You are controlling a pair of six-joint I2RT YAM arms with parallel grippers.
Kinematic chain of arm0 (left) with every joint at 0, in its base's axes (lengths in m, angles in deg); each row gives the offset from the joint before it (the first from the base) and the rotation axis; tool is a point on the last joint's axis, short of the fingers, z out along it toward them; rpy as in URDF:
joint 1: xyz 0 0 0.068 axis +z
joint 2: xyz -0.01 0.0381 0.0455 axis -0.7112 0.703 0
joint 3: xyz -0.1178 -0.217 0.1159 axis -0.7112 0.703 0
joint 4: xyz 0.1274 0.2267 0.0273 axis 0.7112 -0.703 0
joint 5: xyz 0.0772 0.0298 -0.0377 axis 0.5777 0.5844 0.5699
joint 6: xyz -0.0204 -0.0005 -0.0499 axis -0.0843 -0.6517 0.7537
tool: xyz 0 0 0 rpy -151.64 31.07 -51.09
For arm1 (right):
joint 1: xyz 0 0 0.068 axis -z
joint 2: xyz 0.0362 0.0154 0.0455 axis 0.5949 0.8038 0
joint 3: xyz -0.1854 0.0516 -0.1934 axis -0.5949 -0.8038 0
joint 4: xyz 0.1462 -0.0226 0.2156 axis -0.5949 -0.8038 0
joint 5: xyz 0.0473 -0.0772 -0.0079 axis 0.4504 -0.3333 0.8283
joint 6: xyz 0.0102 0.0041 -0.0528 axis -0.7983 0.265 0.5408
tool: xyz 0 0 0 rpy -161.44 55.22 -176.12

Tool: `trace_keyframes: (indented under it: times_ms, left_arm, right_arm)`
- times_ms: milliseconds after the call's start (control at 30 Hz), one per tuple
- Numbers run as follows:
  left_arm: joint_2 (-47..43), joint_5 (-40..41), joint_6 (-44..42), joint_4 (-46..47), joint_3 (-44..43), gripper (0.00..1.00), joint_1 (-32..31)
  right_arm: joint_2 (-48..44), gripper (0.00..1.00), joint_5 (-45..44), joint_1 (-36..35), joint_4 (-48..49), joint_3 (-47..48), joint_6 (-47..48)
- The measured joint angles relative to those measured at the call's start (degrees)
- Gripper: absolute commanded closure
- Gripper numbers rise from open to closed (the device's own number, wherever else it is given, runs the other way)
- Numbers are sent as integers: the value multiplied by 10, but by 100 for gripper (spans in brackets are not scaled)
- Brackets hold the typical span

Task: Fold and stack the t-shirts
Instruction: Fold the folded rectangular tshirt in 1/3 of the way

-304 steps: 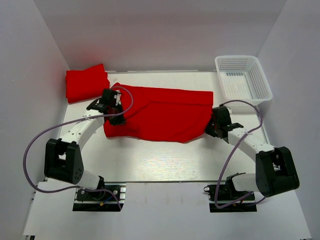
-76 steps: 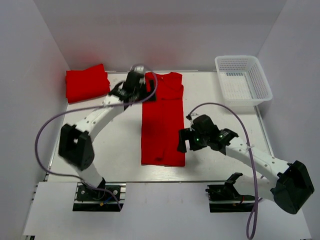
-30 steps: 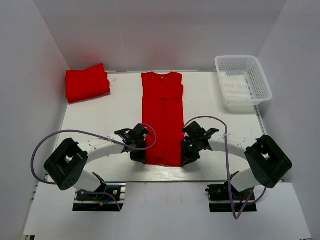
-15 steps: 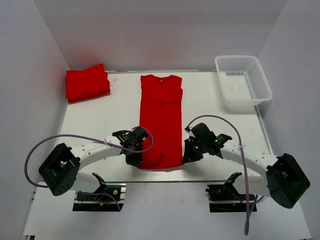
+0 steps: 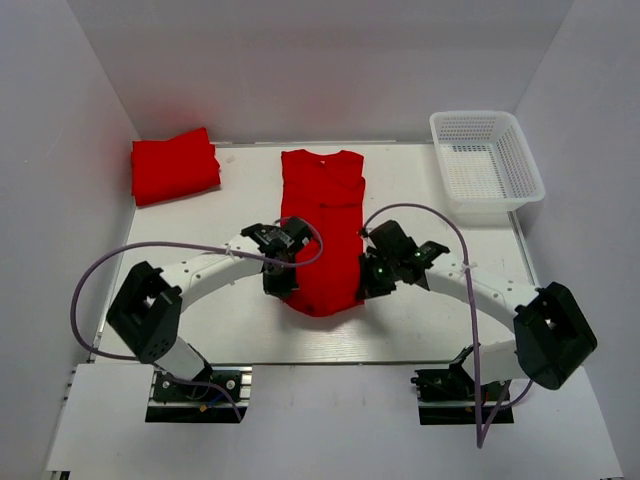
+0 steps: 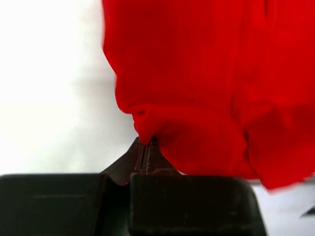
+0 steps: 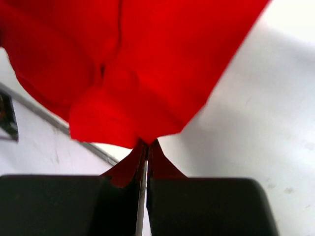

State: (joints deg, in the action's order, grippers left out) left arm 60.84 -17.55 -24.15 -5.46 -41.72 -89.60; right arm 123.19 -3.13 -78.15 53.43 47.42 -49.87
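Both mine clamped.

Left gripper [image 6: 146, 143]: jaws pinched tight on the near-left corner of the strip t-shirt [image 5: 322, 225]. In the wrist view the red fabric bunches into a small fold right at the tips.

Right gripper [image 7: 146, 145]: same on the near-right corner, with the tips closed on a nub of cloth and the rest fanning away from them.

The two grippers sit on either side of the shirt's near end, about mid-depth on the tabletop [image 5: 230, 330], well back from its near edge. Between them the hem sags into a rounded, gathered curve (not a flat straight edge).

From there the shirt runs as a narrow strip straight toward the far edge. Its sleeves are folded in and overlap along the middle. The collar end lies flat just short of the far edge, roughly centred left to right.

Far-left corner: folded t-shirt [image 5: 175, 166], a compact red rectangle lying at a slight angle, well apart from the strip.

Far-right corner: white mesh basket [image 5: 531, 170], upright with its open side up, clear of both shirts and both arms.
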Motion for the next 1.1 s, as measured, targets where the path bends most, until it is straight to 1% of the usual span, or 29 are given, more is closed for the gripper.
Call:
trace_keyframes:
  times_ms: [100, 267, 500, 667, 800, 967, 1100]
  left_arm:
    - [32, 28, 0, -13, -41, 100, 19]
    - [50, 71, -4, -17, -104, 100, 65]
    - [120, 102, -48, 0, -212, 100, 109]
    - [183, 105, -73, 10, -276, 100, 133]
    - [225, 102, -82, 21, -315, 100, 157]
    - [256, 87, -102, 45, -336, 100, 181]
    - [264, 66, -127, 75, -337, 100, 190]
  right_arm:
    - [33, 100, -19, 13, -1, 47, 9]
    - [79, 100, -51, 43, -14, 110, 26]
    - [144, 100, -57, 91, -15, 209, 58]
    - [198, 100, -52, 118, -14, 271, 74]
    - [228, 100, -45, 135, -15, 301, 85]
    - [260, 100, -30, 155, -14, 333, 96]
    - [280, 100, -17, 167, -10, 350, 99]
